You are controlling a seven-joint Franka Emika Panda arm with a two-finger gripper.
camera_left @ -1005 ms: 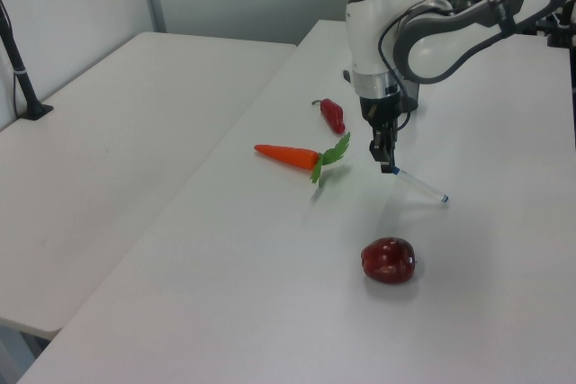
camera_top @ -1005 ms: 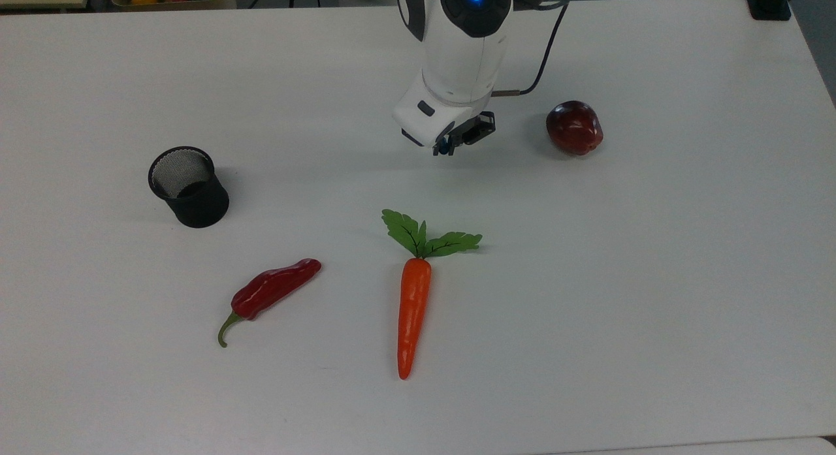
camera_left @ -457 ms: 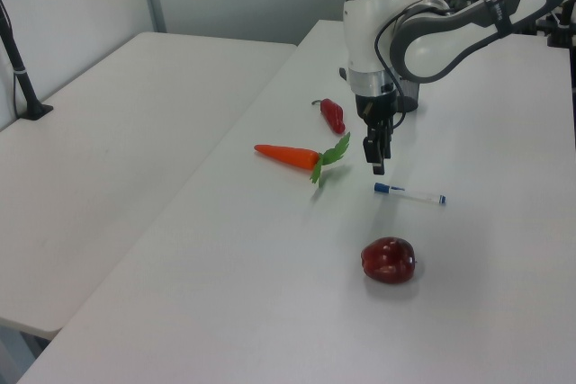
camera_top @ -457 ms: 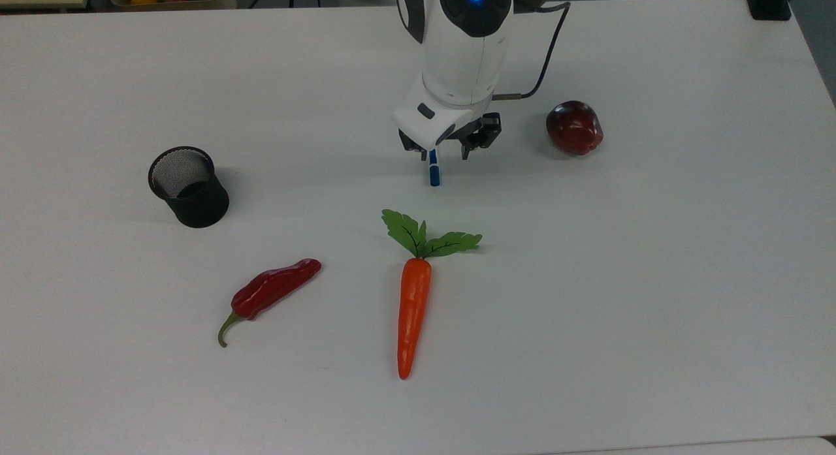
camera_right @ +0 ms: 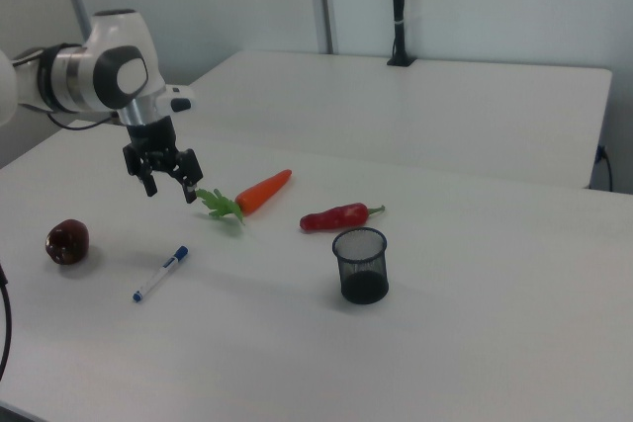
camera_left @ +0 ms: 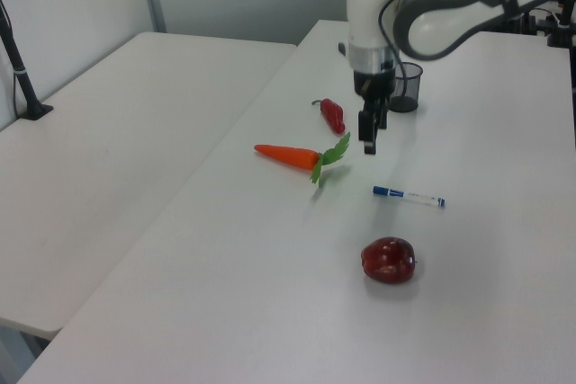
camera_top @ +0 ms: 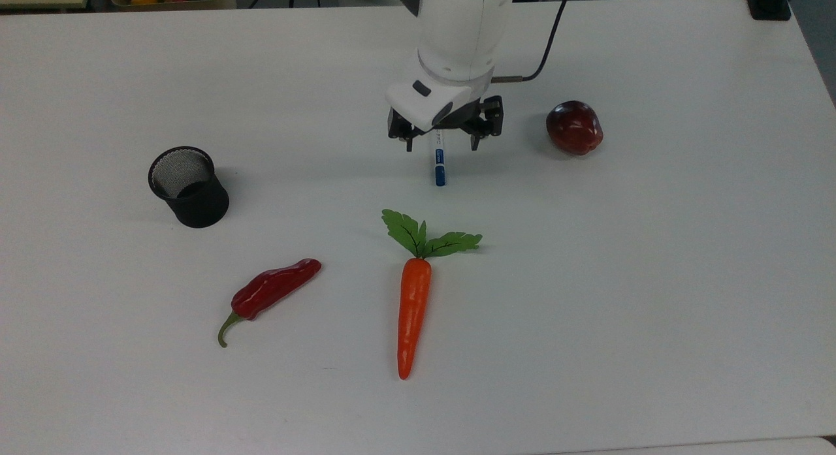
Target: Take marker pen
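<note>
The marker pen lies flat on the white worktop. The end effector hangs above it, fingers wide apart, holding nothing.

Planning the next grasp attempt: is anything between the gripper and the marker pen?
Nothing visible. The open gripper hangs above the marker pen, which lies flat on the table, apart from the apple and carrot.
</note>
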